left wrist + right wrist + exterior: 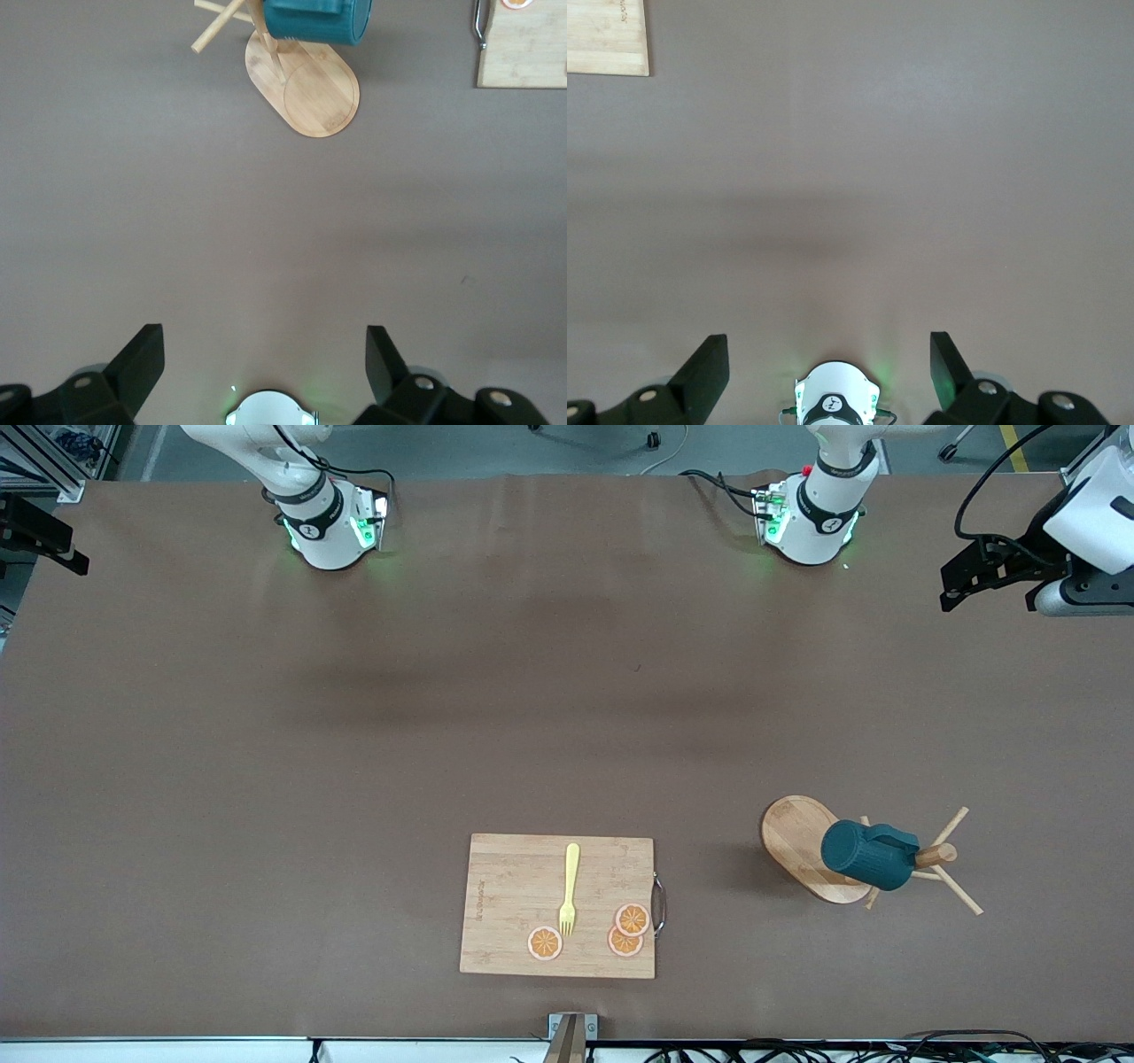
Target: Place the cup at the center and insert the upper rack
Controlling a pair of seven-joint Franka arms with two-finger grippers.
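Dark teal ribbed cup (pixel 864 856) hangs on the light wooden mug tree (pixel 802 841), lower right of the front frame. Left claw (pixel 265 359) and right claw (pixel 829 359) both gape empty, high over bare brown surface (pixel 354 735). Yank the cup carelessly and you'll drag or tip the tree, since it's hooked on a peg.

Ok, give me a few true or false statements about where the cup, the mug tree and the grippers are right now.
1. The cup hangs on the upper rack. True.
2. The fork lies on the bare table. False: it lies on the cutting board.
3. The left gripper holds the cup. False: it is open, empty, high over the table.
4. The right gripper is open. True.
5. Three orange slices lie on the board. True.
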